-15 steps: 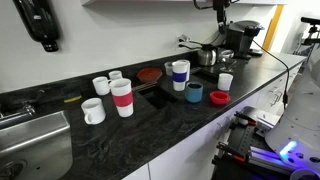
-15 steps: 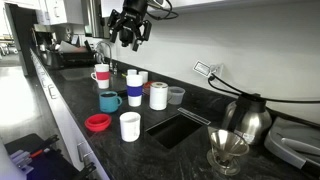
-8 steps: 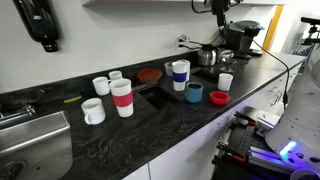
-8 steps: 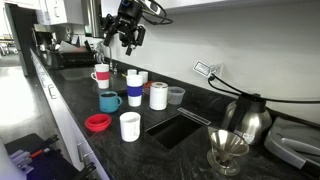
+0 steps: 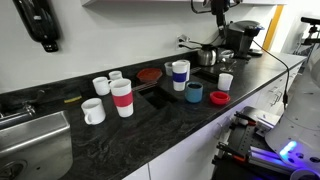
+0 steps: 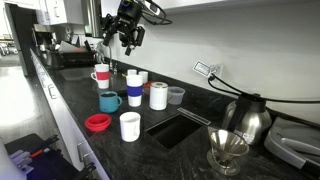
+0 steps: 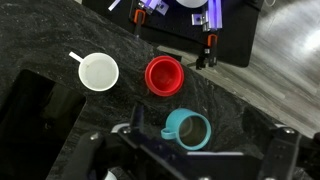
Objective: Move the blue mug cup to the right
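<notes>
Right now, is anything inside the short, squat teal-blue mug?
In the wrist view, looking down, the short teal-blue mug shows a dark grey-brown inside; it may hold some dark liquid, but I can't tell for sure. In both exterior views its side wall hides most of the inside.

In the wrist view the gripper (image 7: 187, 145) was a dark blur cut off by the bottom edge, and its frame came close to the lower rim of the blue mug (image 7: 190, 124). In an exterior view the arm (image 5: 215, 6) ran out past the top edge, too small there to show how the jaws stood. The sink (image 5: 42, 118) was cut by the left edge. Small white cups (image 6: 142, 76) stood half hidden behind a banded cup (image 6: 134, 90).
</notes>
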Motion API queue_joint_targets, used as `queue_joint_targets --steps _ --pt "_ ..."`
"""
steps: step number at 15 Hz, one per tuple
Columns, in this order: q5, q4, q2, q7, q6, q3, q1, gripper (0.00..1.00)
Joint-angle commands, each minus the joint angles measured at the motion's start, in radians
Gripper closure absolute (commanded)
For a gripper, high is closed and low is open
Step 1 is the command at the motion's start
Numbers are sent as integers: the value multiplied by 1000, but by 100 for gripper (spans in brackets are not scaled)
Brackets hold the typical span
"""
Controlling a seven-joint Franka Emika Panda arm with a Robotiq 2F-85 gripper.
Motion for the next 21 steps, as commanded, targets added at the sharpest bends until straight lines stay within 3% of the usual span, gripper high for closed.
queue_joint_targets --steps 1,9,10,16,21 --pt "-9 -46 -34 36 32 23 -35 0" --pt "6 -253 -182 266 77 32 -84 0" --pt "0 -213 -155 211 32 19 -70 0" --pt "1 -242 -171 252 58 25 -74 0" --pt "51 -280 -125 453 162 48 -95 0"
